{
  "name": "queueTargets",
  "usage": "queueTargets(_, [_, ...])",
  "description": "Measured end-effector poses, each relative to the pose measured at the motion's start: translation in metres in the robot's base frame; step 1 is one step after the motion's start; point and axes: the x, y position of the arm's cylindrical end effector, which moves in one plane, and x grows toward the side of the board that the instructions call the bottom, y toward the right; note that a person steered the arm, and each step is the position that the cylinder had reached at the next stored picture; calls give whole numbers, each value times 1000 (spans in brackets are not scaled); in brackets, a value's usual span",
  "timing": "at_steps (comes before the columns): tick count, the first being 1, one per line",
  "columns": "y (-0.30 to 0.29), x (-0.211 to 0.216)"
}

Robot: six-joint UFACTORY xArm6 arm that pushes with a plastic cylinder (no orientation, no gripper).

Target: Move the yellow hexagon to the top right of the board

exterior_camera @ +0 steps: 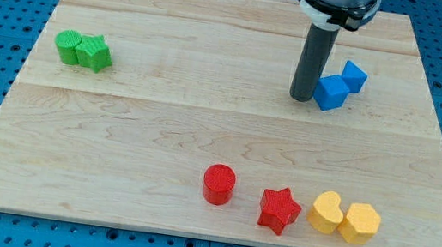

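Nearest to the view's bottom, the yellow hexagon (pixel 360 223) is sitting by the bottom right corner of the worktop (pixel 160 124), so my job is looking not yet started: the block is still needing a long push up to the top right. It is a small, chunky block with flat sides, bright yellow, and it is touching a rounder yellow block (pixel 327 212) on its left. Just left of those, a red star (pixel 280 210) and a red round block (pixel 218 184) are sitting in a row. Farther up, on the view's left, two green blocks (pixel 82 49) are huddling together. On the view's right, my tip (pixel 301 97) is resting on the wood right beside the left one of two blue blocks (pixel 339 86), well apart from the yellow hexagon. I am carrying no jaws at all, only a plain dark rod, so nothing is being held. I am guessing I must go down below the hexagon and push it upward.
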Motion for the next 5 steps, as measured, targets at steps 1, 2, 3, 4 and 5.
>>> queueTargets(1, [27,11])
queueTargets(2, [45,15])
queueTargets(3, [8,19])
queueTargets(4, [-37,53])
queueTargets(5, [13,56])
